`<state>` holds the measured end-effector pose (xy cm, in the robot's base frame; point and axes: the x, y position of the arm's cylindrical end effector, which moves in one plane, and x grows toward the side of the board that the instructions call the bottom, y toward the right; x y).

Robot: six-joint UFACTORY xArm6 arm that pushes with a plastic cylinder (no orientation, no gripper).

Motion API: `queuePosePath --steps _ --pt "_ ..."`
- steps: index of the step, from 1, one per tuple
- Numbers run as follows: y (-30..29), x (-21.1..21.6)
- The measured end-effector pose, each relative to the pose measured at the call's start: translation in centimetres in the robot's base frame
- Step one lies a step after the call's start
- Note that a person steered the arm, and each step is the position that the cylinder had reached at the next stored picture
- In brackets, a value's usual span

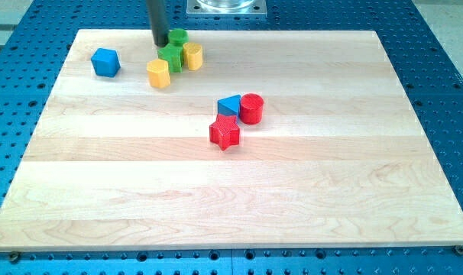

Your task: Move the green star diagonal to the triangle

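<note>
The green star point(171, 58) is found near the view's top-left of the worktop point(231, 191), packed into a small cluster: a yellow block point(192, 55) is touching it on the view's right, a second yellow block point(159, 74) sits just below and to the left, and another green block point(178, 37), whose shape cannot be made out with certainty because it is partly hidden, lies just above it. My tip point(160, 43) is set down just above and to the left of the star, close against the cluster; whether contact is already made cannot be told from this angle. No gripper is fitted, so nothing can be opened or closed; only a straight rod is carried. The blue triangle point(230, 105) lies well apart, toward the middle of the worktop, touched by a red cylinder point(251, 108) on its right, with a red star point(225, 133) just below it. A blue block point(105, 62) stands alone further to the view's left. The main risk is judged to be the crowding: a push from here would likely drag a yellow block along, or the star could slip sideways off the rod. On arrival, the triangle or its red neighbours could also be knocked out of place.
</note>
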<state>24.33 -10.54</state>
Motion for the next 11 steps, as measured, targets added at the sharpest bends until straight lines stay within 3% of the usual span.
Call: queuePosePath --steps 1,3,6,7,8,9,10,11 --pt "2.0 3.7" --pt "-2.3 2.5" --pt "-13.4 9.5" --pt "-13.5 7.7" --pt "-13.0 3.9" --pt "-8.4 4.1" --pt "0.7 5.0" --pt "4.5 9.1"
